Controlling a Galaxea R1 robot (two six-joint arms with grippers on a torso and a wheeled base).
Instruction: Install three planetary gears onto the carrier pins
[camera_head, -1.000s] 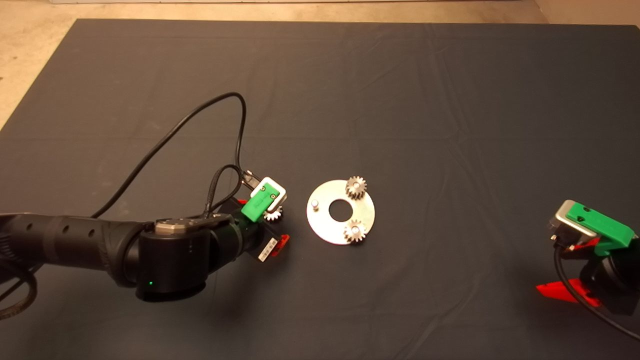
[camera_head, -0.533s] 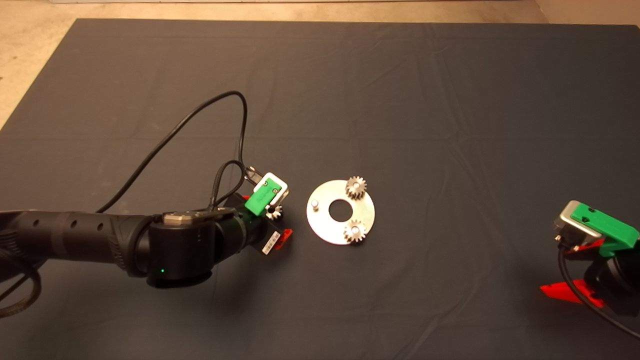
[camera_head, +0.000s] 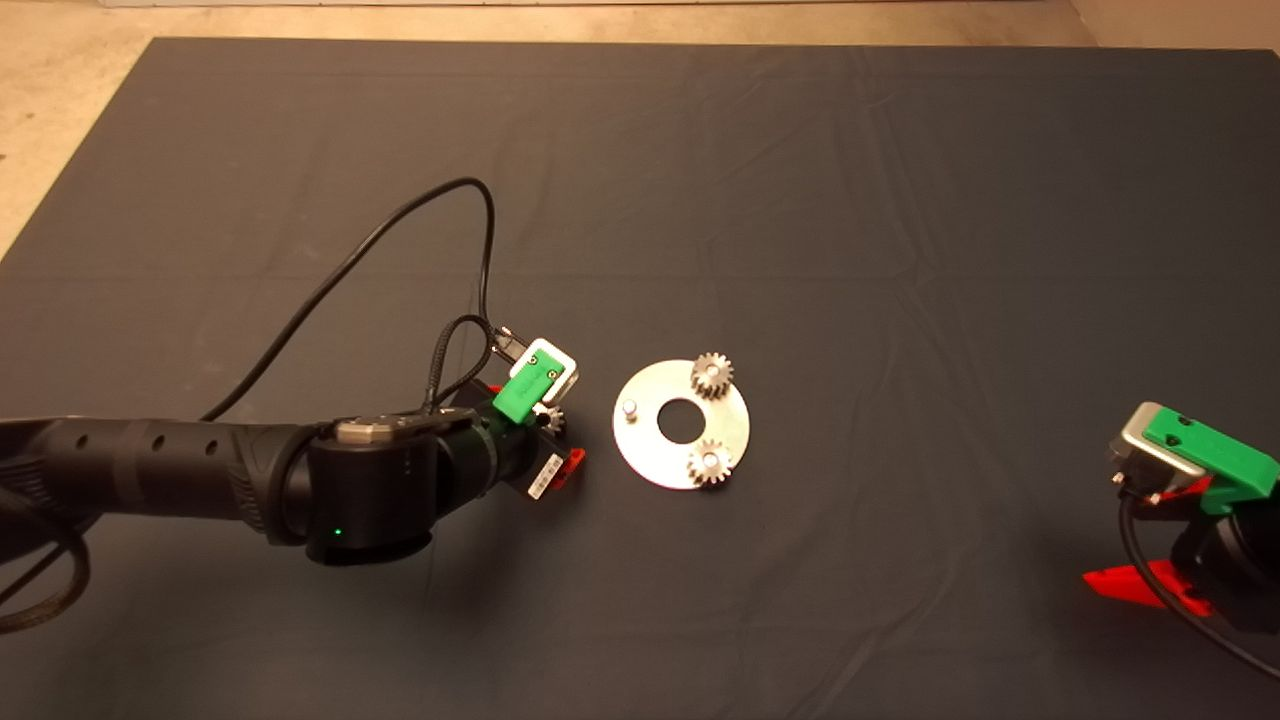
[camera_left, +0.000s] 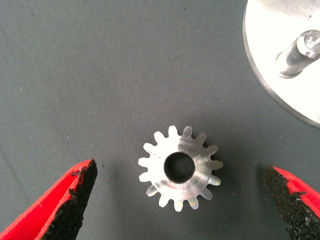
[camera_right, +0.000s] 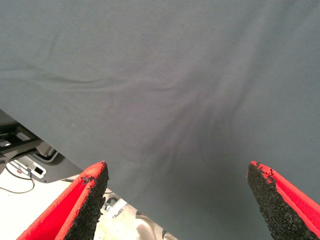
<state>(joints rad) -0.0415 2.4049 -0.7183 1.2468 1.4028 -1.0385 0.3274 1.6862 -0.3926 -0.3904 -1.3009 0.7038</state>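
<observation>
Over the last second my left arm has slid a little toward the carrier disc, bringing my left gripper (camera_left: 180, 200) down over the loose planetary gear (camera_left: 180, 167), while the disc and my right arm have hardly shifted.

That loose gear lies flat on the mat (camera_head: 800, 200) just beside the disc's rim, between my left fingers (camera_left: 75, 195) but touching neither. Its metal is bright silver, with blunt, evenly cut teeth round a smooth bore. My left jaws stand wide open and hold nothing; the black pads look rough and crumbly against the red plastic.

Close by, the carrier disc (camera_head: 650, 455) is a flat, shiny round plate with a central hole. One bare carrier pin (camera_head: 629, 408), a short polished stud, stands upright on the side nearest my left gripper (camera_head: 555, 440). Two other gears are seated on their pins: the far seated gear (camera_head: 712, 376) and the near seated gear (camera_head: 710, 462).

My right gripper (camera_right: 175, 200) waits at the lower right edge of the mat, well apart from the disc, jaws part open and empty.

Under everything, the mat is a dark grey cloth, softly creased. Beyond it lies pale floor (camera_head: 60, 120), and past the mat's edge my right wrist sees some cables and fittings.
</observation>
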